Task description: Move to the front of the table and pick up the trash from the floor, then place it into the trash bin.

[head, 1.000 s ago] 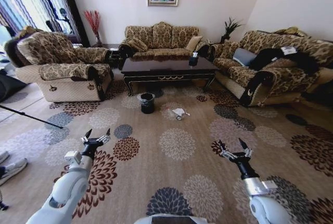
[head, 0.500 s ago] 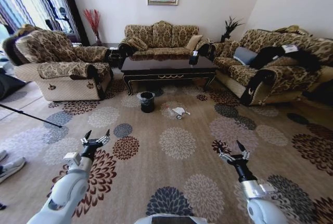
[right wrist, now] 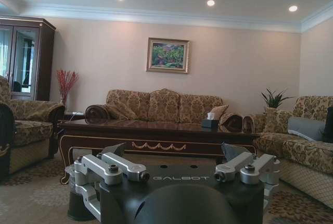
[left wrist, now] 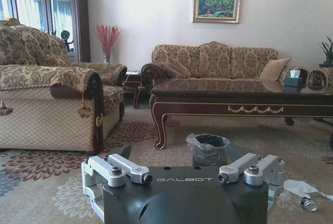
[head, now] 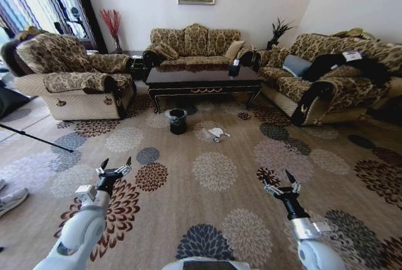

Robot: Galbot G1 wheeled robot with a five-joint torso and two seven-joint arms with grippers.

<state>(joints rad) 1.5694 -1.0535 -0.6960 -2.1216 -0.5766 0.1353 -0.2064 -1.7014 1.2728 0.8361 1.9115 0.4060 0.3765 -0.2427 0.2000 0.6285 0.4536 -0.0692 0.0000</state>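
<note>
While both arms are held low over the patterned carpet [head: 213, 220], the left gripper [head: 114, 168] hangs at the near left with its fingers spread and nothing between them, and the right gripper [head: 280, 182] hangs at the near right, likewise spread and empty. Each is well apart from the litter ahead. In the left wrist view the left gripper [left wrist: 184, 174] fills the near edge, its two linkages angled outward (the fingertips themselves show just beyond them); the right wrist view gives the same arrangement for the right gripper [right wrist: 174, 174].

Farther out, at mid-floor, lies the trash [head: 217, 134]: a crumpled white paper on the carpet with a small shiny scrap touching its near side. In the left wrist view the paper [left wrist: 307, 188] and the scrap [left wrist: 308, 203] lie just beside one another. Whether a bottle is among them cannot be told.

To the left of the trash, near but apart from it, the trash bin [head: 177, 121] stands upright on the carpet, black, with a translucent liner folded over its rim [left wrist: 208, 142]. It stands just in front of the table [head: 203, 82], a long dark glossy surface with gold trim and curved legs, carrying a small dark tissue box [head: 233, 69] toward its right end.

Beyond the table a patterned sofa [head: 196, 45] lines the far wall, with an armchair [head: 69, 78] at left and a second sofa [head: 326, 78] at right.
</note>
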